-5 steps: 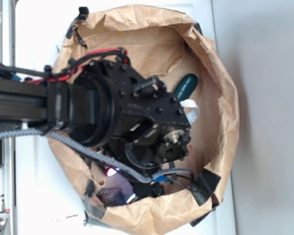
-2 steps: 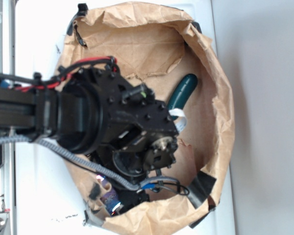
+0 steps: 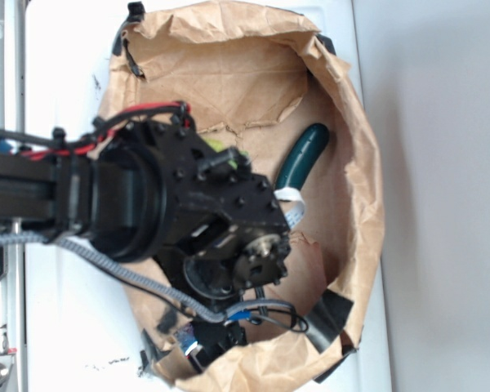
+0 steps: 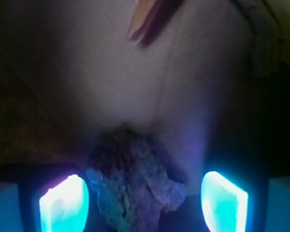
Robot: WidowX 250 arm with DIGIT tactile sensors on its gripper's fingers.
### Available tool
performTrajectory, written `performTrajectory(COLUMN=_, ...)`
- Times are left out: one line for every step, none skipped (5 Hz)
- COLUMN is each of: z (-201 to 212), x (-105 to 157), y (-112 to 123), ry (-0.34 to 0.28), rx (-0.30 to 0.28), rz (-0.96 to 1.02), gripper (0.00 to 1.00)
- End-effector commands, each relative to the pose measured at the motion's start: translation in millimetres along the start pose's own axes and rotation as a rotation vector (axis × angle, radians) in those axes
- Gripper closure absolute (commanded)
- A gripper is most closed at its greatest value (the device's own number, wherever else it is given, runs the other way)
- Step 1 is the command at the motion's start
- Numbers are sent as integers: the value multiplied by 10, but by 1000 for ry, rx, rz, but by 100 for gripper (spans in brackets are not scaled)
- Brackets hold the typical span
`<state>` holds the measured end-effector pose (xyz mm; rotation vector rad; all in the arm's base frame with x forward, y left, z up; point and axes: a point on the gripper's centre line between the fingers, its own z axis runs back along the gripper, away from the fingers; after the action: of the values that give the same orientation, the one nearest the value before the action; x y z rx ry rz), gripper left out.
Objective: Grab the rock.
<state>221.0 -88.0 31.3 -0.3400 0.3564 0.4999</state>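
In the wrist view the rock [image 4: 130, 186] sits low at 6 o'clock between the 2 glowing fingers [image 4: 64, 205] of the gripper [image 4: 144, 203]. It lies against the left finger, with a clear gap to the right one, so the jaws stand apart and are not clamped on it. Beyond it stretches brown paper [image 4: 87, 72]. From outside, the arm [image 3: 171, 204] covers the paper bag's [image 3: 229, 73] floor; a dark green cucumber-shaped thing [image 3: 304, 155] lies at 2 o'clock of the arm, and black tape [image 3: 331, 314] marks the rim at 5 o'clock.

rock [image 4: 130, 188] between glowing fingers [image 4: 65, 205] | touches left one, gap at right | brown paper [image 4: 87, 72] behind
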Motion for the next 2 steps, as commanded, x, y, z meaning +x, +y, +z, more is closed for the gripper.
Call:
performTrajectory(z=-285, x=25, y=-11, ry=-53, rx=26, rz=-51, gripper=100)
performTrajectory(z=-277, x=37, y=40, ry=-70, rx=13, rz=-52, gripper=100)
